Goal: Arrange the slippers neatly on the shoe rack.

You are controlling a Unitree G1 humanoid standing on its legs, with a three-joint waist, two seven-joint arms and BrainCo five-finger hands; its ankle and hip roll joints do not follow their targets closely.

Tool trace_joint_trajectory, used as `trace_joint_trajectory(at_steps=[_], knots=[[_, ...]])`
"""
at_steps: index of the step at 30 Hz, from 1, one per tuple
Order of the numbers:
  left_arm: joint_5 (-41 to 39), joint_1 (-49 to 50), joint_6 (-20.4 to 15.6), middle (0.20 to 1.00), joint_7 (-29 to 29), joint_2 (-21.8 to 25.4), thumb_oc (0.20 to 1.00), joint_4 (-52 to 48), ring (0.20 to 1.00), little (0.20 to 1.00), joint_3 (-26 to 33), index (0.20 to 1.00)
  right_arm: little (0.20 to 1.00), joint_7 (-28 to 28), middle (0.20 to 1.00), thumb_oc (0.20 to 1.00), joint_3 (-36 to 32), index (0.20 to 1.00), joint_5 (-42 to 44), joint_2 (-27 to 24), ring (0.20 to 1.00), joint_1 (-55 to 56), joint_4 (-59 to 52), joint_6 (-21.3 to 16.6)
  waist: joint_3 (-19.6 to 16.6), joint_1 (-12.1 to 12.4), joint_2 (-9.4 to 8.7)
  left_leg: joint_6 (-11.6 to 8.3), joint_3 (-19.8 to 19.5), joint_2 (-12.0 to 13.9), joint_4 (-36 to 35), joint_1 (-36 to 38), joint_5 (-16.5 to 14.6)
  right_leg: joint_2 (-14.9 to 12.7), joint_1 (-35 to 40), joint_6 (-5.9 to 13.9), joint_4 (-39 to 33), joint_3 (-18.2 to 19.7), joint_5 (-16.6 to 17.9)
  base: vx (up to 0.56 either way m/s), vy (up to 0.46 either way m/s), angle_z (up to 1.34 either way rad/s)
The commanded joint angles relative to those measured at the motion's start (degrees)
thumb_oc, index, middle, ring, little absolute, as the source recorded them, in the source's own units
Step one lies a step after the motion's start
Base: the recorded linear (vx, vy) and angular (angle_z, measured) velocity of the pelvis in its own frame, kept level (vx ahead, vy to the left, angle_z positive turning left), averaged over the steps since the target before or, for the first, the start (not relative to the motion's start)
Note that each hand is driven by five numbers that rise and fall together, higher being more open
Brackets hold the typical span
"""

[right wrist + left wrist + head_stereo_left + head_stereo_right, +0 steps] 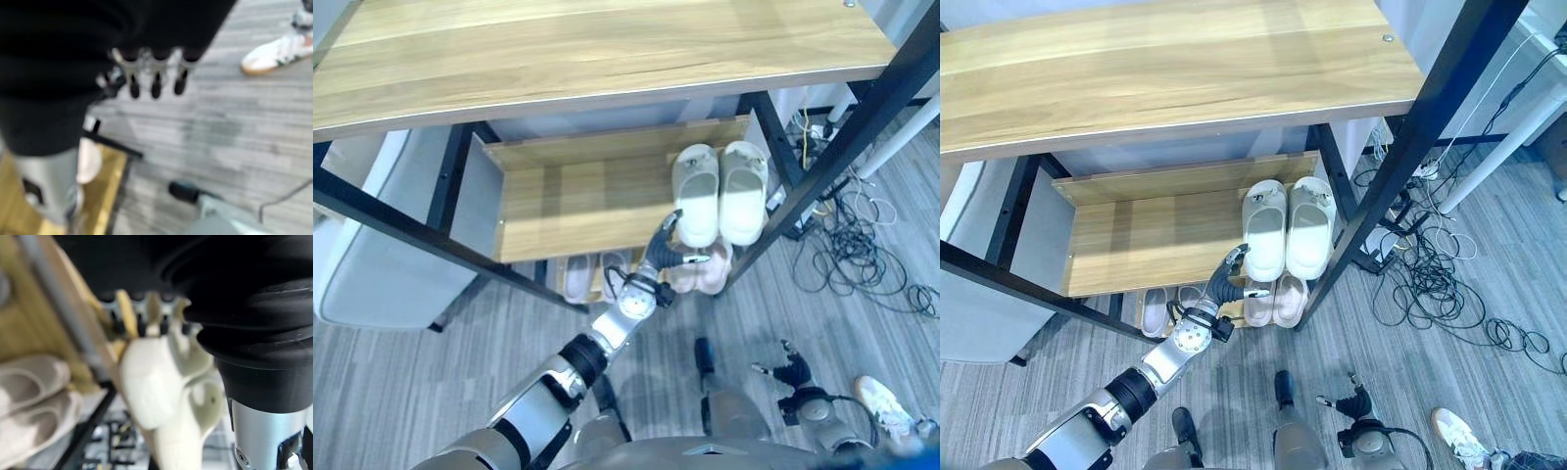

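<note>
The shoe rack (607,201) is pale wood boards on a black metal frame. On its middle shelf, at the right end, sits a pair of cream slippers (1286,227), toes to the back, side by side and touching. The left hand (1222,281) reaches the near edge of that shelf, its fingers open at the heel of the left slipper. These look like moulded foam: light, rounded, slightly springy, probably a bit slick, so the heel rim seems the sensible hold. The right hand (790,372) hangs low beside the rack, fingers relaxed and apart.
</note>
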Motion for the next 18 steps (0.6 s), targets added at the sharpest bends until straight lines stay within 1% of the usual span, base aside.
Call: trace_joint_trajectory(at_steps=[1, 8, 10, 11, 12, 14, 15, 17, 18], knots=[[3.0, -3.4, -2.1, 1.000, -0.6, -3.6, 1.000, 0.1, 1.000, 1.000, -1.3, 1.000, 1.000, -1.1, 1.000, 1.000, 1.3, 1.000, 2.5, -1.5, 1.000, -1.3, -0.8, -0.8, 1.6, -0.1, 1.25, 0.49, -7.2, 0.4, 2.8, -3.0, -1.2, 0.3, -5.6, 1.37, 11.6, -2.3, -10.3, 0.00, 0.000, 0.00], [4.8, -3.6, -1.6, 1.000, 1.0, -2.3, 1.000, 0.3, 1.000, 1.000, 0.8, 1.000, 1.000, -1.3, 1.000, 1.000, 1.1, 1.000, 2.5, -1.0, 1.000, -1.1, -0.1, -0.8, 1.2, 0.2, 1.10, 0.49, -7.5, 0.3, 2.7, -2.8, -1.2, 0.2, -5.0, 1.38, 11.3, -2.6, -10.3, 0.00, 0.000, 0.00], [6.0, -3.5, -1.4, 1.000, 1.7, -0.8, 1.000, -1.0, 1.000, 1.000, 2.2, 1.000, 1.000, -1.2, 1.000, 1.000, 0.7, 1.000, 2.5, -0.9, 1.000, -0.9, 0.1, -0.7, 0.8, 0.5, 1.11, 0.45, -7.7, 0.3, 2.7, -2.6, -1.2, 0.1, -4.5, 1.40, 11.1, -3.0, -10.3, 0.00, 0.000, 0.00], [7.5, -3.6, -1.4, 1.000, 2.0, 0.4, 1.000, -2.6, 1.000, 1.000, 2.9, 1.000, 1.000, -1.1, 1.000, 1.000, 0.4, 1.000, 2.5, -0.9, 1.000, -0.7, 0.2, -0.8, 0.6, 0.7, 1.13, 0.43, -7.8, 0.2, 2.7, -2.4, -1.3, 0.1, -4.1, 1.42, 10.9, -3.2, -10.4, 0.02, 0.008, 0.03], [7.5, -3.5, -1.3, 1.000, 2.0, 0.5, 1.000, -2.6, 1.000, 1.000, 3.0, 1.000, 1.000, -1.1, 1.000, 1.000, 0.4, 1.000, 2.5, -0.8, 1.000, -0.7, 0.2, -0.8, 0.6, 0.7, 1.11, 0.43, -7.8, 0.2, 2.7, -2.4, -1.3, 0.1, -4.1, 1.43, 10.9, -3.2, -10.4, 0.02, 0.012, 0.06], [8.7, -3.0, -1.5, 1.000, 1.8, 2.6, 1.000, -6.5, 1.000, 1.000, 4.1, 1.000, 1.000, -0.9, 1.000, 1.000, -0.2, 1.000, 2.3, -0.8, 1.000, -0.5, 0.5, -0.8, 0.4, 1.2, 1.18, 0.40, -8.1, 0.1, 2.7, -2.5, -1.3, 0.1, -3.8, 1.48, 10.8, -3.4, -10.4, 0.01, 0.011, 0.05], [8.7, -3.0, -1.4, 1.000, 1.8, 2.7, 1.000, -6.6, 1.000, 1.000, 4.1, 1.000, 1.000, -0.9, 1.000, 1.000, -0.2, 1.000, 2.3, -0.8, 1.000, -0.5, 0.5, -0.8, 0.4, 1.1, 1.16, 0.40, -8.1, 0.1, 2.7, -2.5, -1.3, 0.1, -3.7, 1.48, 10.8, -3.5, -10.4, 0.01, 0.012, 0.06], [8.8, -2.2, -1.8, 1.000, 1.5, 4.6, 1.000, -10.9, 1.000, 1.000, 5.5, 1.000, 1.000, -0.8, 1.000, 1.000, -0.7, 1.000, 2.1, -0.8, 1.000, -0.3, 1.1, -0.6, 0.3, 1.6, 1.36, 0.41, -8.4, 0.0, 2.6, -2.5, -1.3, 0.1, -3.5, 1.53, 10.6, -3.8, -10.5, 0.01, 0.016, 0.09], [8.8, -2.1, -1.7, 1.000, 1.5, 4.7, 1.000, -11.0, 1.000, 1.000, 5.5, 1.000, 1.000, -0.8, 1.000, 1.000, -0.7, 1.000, 2.1, -0.8, 1.000, -0.3, 1.1, -0.6, 0.3, 1.6, 1.34, 0.41, -8.4, 0.0, 2.6, -2.5, -1.3, 0.1, -3.5, 1.53, 10.6, -3.8, -10.4, 0.01, 0.009, 0.06]])
